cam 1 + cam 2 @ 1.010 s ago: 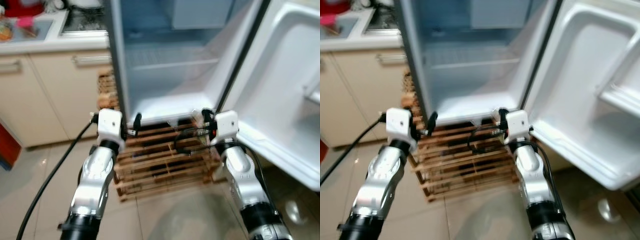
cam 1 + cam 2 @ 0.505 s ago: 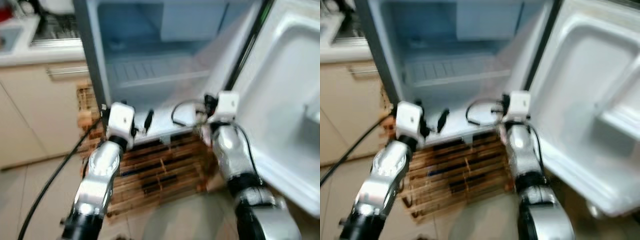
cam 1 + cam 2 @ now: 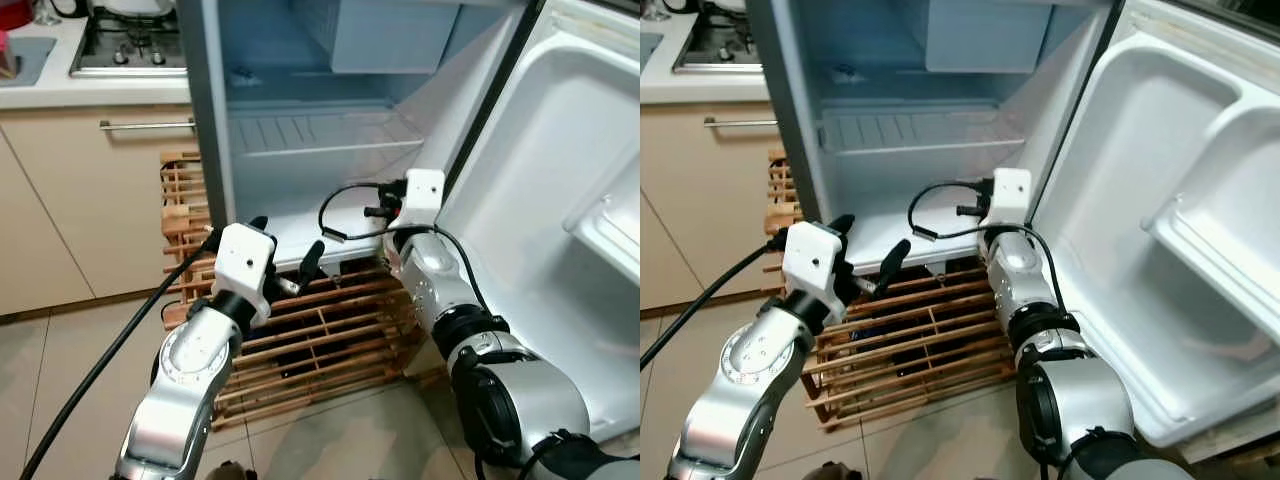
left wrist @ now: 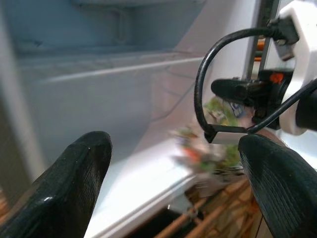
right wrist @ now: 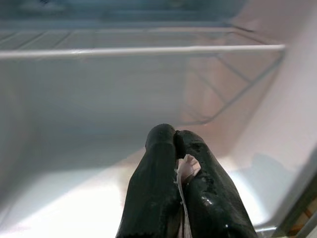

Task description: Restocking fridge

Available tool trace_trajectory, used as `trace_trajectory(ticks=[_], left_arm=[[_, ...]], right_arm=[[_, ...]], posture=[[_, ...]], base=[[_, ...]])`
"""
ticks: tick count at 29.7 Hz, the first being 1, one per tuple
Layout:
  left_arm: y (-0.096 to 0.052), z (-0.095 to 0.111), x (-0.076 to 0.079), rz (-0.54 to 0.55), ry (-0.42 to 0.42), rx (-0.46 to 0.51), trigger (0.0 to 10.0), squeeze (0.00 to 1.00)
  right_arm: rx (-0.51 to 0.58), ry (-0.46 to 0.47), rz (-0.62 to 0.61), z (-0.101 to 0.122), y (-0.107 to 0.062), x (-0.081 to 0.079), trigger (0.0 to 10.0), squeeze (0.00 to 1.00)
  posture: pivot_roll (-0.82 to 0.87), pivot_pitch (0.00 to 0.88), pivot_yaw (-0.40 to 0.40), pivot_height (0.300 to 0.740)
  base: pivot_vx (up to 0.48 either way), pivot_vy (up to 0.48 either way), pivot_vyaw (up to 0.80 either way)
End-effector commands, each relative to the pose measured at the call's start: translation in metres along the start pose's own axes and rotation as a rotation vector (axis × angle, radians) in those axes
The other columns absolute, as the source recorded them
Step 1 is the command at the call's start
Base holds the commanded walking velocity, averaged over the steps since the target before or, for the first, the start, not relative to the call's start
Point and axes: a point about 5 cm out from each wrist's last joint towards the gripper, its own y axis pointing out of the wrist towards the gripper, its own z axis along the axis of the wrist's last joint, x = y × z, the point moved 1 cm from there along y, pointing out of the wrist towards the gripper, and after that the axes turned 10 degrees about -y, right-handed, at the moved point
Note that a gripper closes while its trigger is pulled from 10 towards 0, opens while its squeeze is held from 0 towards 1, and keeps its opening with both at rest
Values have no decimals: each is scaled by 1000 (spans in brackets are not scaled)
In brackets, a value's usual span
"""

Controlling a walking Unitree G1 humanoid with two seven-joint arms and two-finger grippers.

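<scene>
My left hand (image 3: 283, 262) hangs spread wide just outside the fridge's lower lip, over the wooden slatted crate (image 3: 310, 335) that the fridge stands on, holding nothing. My right hand (image 5: 174, 163) is further in, past the threshold and low over the white fridge floor (image 3: 902, 235). Its two black fingers (image 5: 153, 178) are pressed together, pinching a thin pale edge of something between the tips. From my left wrist I catch a blurred packet (image 4: 210, 144), green and red print on white, hanging under that right hand, just above the floor near the front edge. I can't read what it is.

So the packet is already with my right hand, and that arm is the one nearer the compartment. The free floor lies straight ahead of the fingers and a little below. The packet's long axis I can't judge through the blur.

Beyond it, the wire shelf (image 5: 143, 49) spans the back of the compartment above, bare as far as I see. The door (image 3: 1160, 250) swings open on my right. Off to my left, the kitchen counter (image 3: 60, 88) with its gas hob (image 3: 130, 45) sits well apart.

I reckon the next call is to lower and release onto the floor, keeping clear of the shelf above.
</scene>
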Motion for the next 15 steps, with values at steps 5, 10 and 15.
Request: trace_trajectory(ticks=[5,10,15], left_arm=[[-6,-1,7,-2,22,-20,10000,0],[-4,-1,5,20,6,-18,10000,0],[1,1,4,16,4,-11,10000,0]], right_arm=[[58,-90,106,18,7,-19,0,239],[72,-154,102,17,5,-14,0,239],[92,-271,68,9,-2,7,0,243]], posture=[[80,0,-153,740],[80,0,-153,740],[50,0,-138,740]], base=[[0,0,0],[0,0,0],[0,0,0]])
